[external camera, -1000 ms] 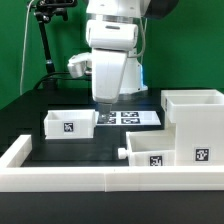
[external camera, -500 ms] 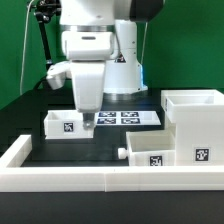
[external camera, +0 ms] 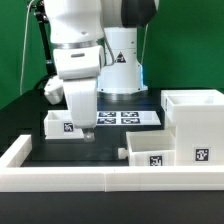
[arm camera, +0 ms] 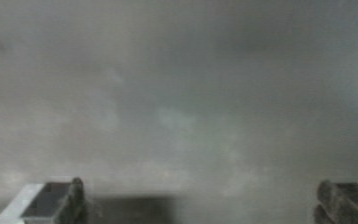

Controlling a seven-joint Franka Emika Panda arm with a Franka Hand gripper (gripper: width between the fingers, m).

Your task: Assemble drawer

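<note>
Tool [external camera: 87, 132] spread wide, holding nothing, low at frame centre-left beside small tray [external camera: 66, 124]. Housing [external camera: 196, 118] at right, second tray [external camera: 150, 154] below it. I judge risk: finger clipping tray wall, shoving it across counter [external camera: 60, 152].

A robotics lab: a white Franka arm [external camera: 85, 50] over a black surface [external camera: 100, 148] ringed by a low white border wall [external camera: 90, 178], green curtain [external camera: 190, 45] behind.
</note>
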